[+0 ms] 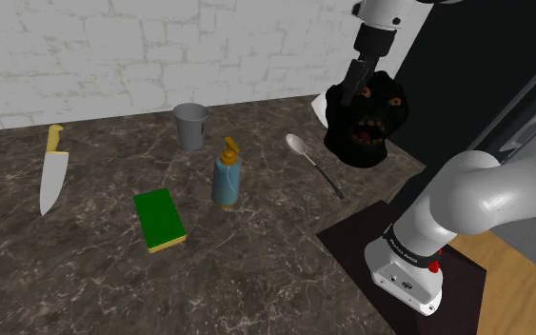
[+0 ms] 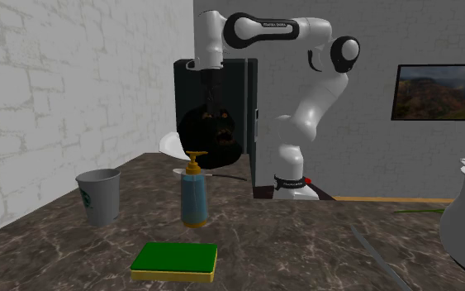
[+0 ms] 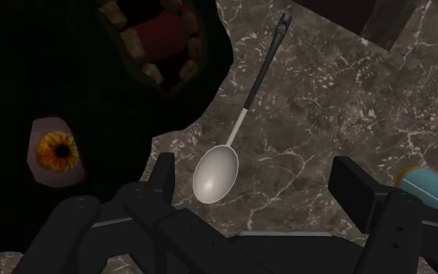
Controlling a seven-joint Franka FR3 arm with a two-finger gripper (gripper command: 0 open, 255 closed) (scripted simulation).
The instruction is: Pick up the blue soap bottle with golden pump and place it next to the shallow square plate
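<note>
Dark veined counter (image 1: pixel 256 276): bottle (image 1: pixel 227 179) upright between sponge (image 1: pixel 159 219) and spoon (image 1: pixel 313 164); gripper (image 3: pixel 256 175) spread, empty, over spoon bowl beside mask (image 1: pixel 366 119)

Bottle (image 1: pixel 227 181) light blue, pump (image 1: pixel 229 147) gold; sponge (image 1: pixel 159 219) green over yellow; counter (image 1: pixel 85 276) dark, white-veined.

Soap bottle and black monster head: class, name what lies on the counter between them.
A spoon lies on the counter between the blue soap bottle and the black monster head, as the shoulder view shows.

Flat, dim light, the brick wall (image 1: pixel 113 48) brightest and the counter (image 1: pixel 275 262) dark.
</note>
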